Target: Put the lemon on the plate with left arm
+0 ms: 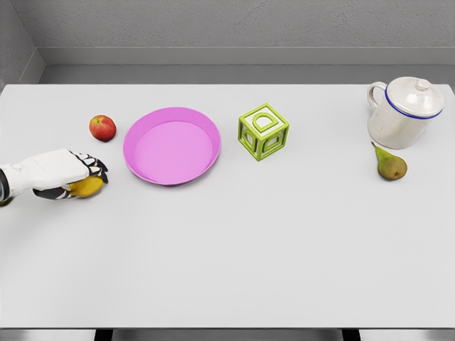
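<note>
Right now my left hand (71, 174) wraps the lemon (87, 187) from above; I worry it squirts sideways when lifted, missing the plate (142, 128) or bumping the apple (102, 128).

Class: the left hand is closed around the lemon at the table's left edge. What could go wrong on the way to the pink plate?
1. The left hand covers the lemon mostly from above; it might slip out.
2. The apple sits near the path and could get knocked.
3. The plate has a raised rim; a low carry might clip it.
</note>
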Motion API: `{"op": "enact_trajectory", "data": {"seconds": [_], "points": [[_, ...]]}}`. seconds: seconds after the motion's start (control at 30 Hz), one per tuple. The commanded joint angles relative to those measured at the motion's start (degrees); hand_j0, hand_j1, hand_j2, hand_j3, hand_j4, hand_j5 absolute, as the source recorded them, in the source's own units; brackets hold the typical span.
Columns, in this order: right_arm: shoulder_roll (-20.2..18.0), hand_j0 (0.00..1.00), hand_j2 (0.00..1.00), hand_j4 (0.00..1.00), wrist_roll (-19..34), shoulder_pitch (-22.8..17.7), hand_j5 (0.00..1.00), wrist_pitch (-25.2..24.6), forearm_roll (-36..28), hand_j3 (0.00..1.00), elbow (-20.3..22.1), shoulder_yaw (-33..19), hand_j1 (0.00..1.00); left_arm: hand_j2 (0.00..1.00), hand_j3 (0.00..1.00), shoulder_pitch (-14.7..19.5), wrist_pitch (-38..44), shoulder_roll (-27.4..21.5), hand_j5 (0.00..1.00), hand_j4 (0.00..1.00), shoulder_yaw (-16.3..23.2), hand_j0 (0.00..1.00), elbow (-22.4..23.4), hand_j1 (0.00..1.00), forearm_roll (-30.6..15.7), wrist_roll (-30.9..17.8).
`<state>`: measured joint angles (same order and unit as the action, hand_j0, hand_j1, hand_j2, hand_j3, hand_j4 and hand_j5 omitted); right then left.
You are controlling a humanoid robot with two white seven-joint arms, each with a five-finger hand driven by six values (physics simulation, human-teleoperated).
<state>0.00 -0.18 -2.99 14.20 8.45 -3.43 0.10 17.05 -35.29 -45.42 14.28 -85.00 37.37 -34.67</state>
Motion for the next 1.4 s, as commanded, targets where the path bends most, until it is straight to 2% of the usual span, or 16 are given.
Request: {"op": "enact_trajectory", "data": {"seconds": [0.0, 0.4, 0.83, 1.37], "points": [[0.0, 1.0, 1.0, 1.0, 0.01, -0.09, 1.0, -0.05, -0.01, 1.0, 0.01, -0.01, 1.0, 0.56, 0.56, 0.0, 0.29, 0.34, 0.56, 0.56, -0.04, 0.56, -0.25, 0.56, -0.9, -0.33], [0.0, 1.0, 1.0, 1.0, 0.01, 0.0, 1.0, -0.05, -0.01, 1.0, 0.01, -0.01, 1.0, 0.54, 0.54, 1.49, 0.29, 3.32, 0.54, 0.54, 0.05, 0.54, -0.6, 0.54, -1.34, -0.33], [0.0, 1.0, 1.0, 1.0, 0.01, 0.0, 1.0, -0.05, -0.01, 1.0, 0.01, -0.01, 1.0, 0.54, 0.54, 3.52, 0.29, 3.76, 0.54, 0.54, 0.05, 0.54, -1.83, 0.54, -3.71, -0.33], [0.0, 1.0, 1.0, 1.0, 0.01, 0.0, 1.0, 0.04, -0.01, 1.0, 0.01, -0.01, 1.0, 0.52, 0.52, 7.47, 0.29, 10.26, 0.52, 0.52, 0.84, 0.52, -1.57, 0.52, -3.09, -0.33]]}}
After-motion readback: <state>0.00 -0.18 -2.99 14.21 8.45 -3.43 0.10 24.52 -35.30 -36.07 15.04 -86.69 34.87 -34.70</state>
